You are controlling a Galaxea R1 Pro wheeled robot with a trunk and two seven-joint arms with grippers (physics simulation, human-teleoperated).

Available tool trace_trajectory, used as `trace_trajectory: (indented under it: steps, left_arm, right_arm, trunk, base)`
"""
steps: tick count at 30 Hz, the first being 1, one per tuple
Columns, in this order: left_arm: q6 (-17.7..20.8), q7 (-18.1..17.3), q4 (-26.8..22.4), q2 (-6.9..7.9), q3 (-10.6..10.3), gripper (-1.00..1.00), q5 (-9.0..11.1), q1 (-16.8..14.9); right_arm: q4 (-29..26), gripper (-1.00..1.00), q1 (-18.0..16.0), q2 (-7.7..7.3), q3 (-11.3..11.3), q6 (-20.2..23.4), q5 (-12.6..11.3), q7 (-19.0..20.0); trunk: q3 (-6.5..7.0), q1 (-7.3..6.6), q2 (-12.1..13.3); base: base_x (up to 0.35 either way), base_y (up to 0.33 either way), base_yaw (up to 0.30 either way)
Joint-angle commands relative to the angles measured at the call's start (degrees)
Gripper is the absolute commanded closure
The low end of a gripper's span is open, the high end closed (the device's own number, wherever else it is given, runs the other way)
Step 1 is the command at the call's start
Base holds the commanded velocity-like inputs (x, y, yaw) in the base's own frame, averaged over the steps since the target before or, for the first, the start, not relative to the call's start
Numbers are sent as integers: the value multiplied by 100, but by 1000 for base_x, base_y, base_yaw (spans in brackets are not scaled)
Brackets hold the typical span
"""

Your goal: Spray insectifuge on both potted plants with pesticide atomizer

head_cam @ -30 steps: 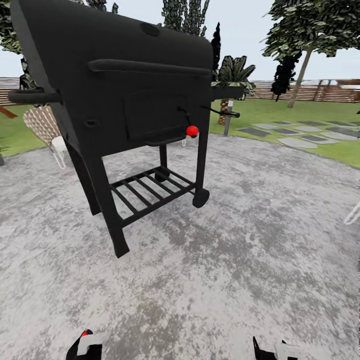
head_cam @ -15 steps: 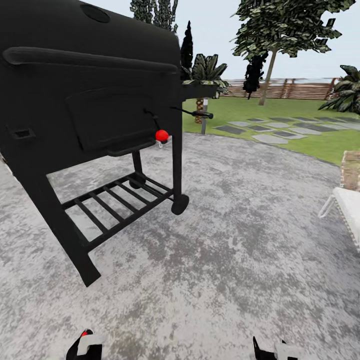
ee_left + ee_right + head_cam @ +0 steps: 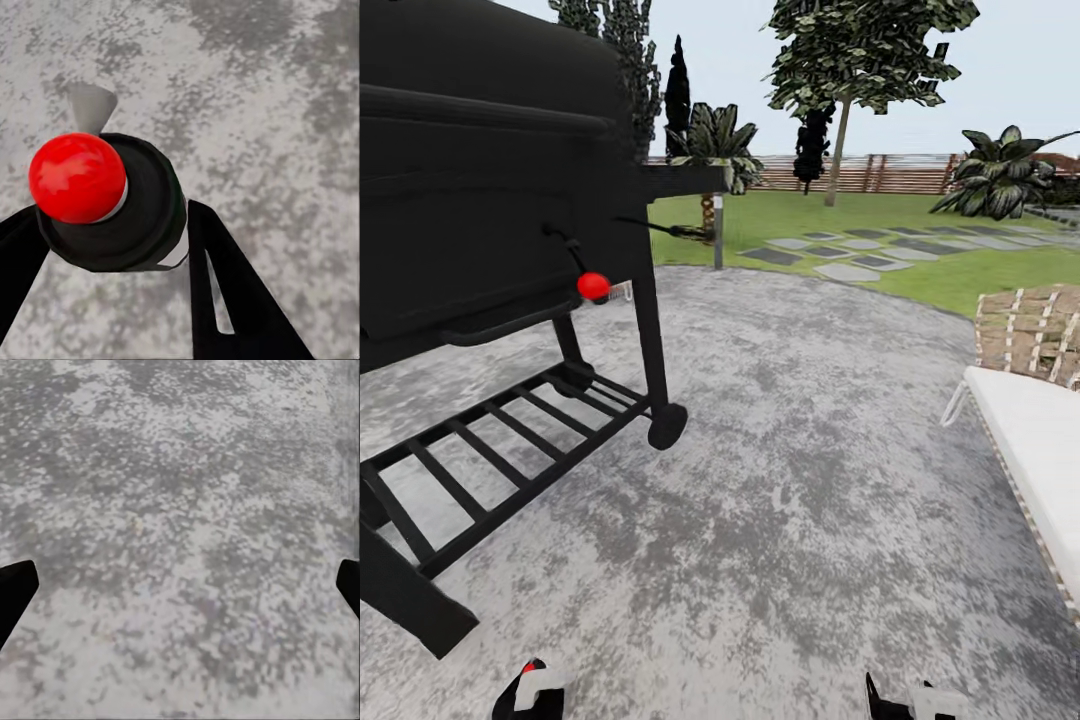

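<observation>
The robot stands on the round mottled grey stone patio (image 3: 810, 480) of the garden, with a big black barrel grill on legs (image 3: 480, 200) close at its left — a red round knob (image 3: 593, 286) hangs at the grill's front, and a slatted black shelf (image 3: 490, 460) runs low between the legs, ending in a small wheel (image 3: 667, 425). At the right edge sits a white-cushioned lounger with a woven wicker back (image 3: 1025, 400). Beyond the patio lies green lawn (image 3: 960, 275) crossed by flat grey stepping stones (image 3: 840, 255), then a brown horizontal-slat wooden fence (image 3: 880, 175), a leafy tree (image 3: 860, 50) and a broad-leaved shrub (image 3: 995, 180).

The left gripper (image 3: 112, 292) shows two black fingers (image 3: 225, 292) set either side of a black round body topped with a glossy red ball (image 3: 76, 177); whether they clamp it I cannot tell. The right gripper (image 3: 180, 585) is spread wide — its dark fingertips (image 3: 15, 592) sit at opposite edges over bare stone.
</observation>
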Motion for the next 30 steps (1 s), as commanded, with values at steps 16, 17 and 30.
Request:
trace_trajectory:
  steps: [16,17,30]
  left_arm:
    - [-19,32,4,-1,20,100,-61,-2]
    - [-19,32,4,-1,20,100,-61,-2]
    - [-19,32,4,8,28,100,-61,-2]
  right_arm:
    - [9,-100,-5,2,-20,-17,25,-1]
    - [9,-100,-5,2,-20,-17,25,-1]
    - [8,-100,-5,2,-20,-17,25,-1]
  trunk:
    - [-47,2,-2]
    - [-49,2,-2]
    - [-83,2,-2]
  base:
    - [301,-115,-275]
    - [331,-17,-275]
    - [336,-2,-275]
